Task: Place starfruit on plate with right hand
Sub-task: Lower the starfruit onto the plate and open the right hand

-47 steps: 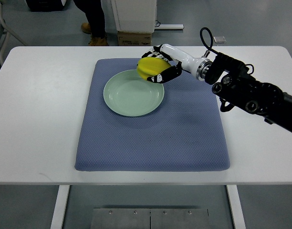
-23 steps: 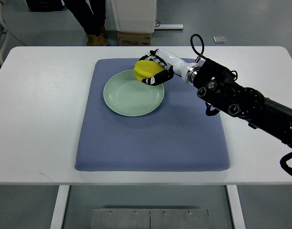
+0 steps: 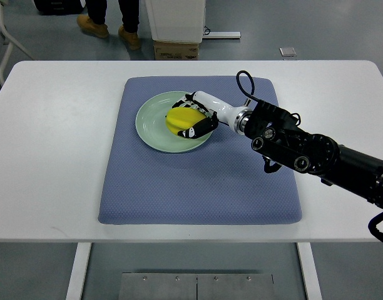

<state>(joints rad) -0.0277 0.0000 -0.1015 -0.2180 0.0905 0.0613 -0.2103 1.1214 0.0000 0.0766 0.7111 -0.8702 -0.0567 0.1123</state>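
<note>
A yellow starfruit (image 3: 180,118) is held in my right hand (image 3: 193,117), whose black-and-white fingers curl around it. The hand and fruit are over the right half of the pale green plate (image 3: 153,125), low enough that I cannot tell whether the fruit touches it. The plate lies on the far part of a blue mat (image 3: 198,175). My right arm (image 3: 304,150) comes in from the right edge across the mat. The left arm is out of view.
The mat lies on a white table (image 3: 54,150). Beyond the far table edge a person's legs and shoes (image 3: 107,25) stand on the floor, beside a cardboard box (image 3: 176,49) and a white cabinet (image 3: 176,19).
My right hand carried the starfruit from above the plate's far right rim down and toward me, over the plate's inside. The person behind the table shifted left.
</note>
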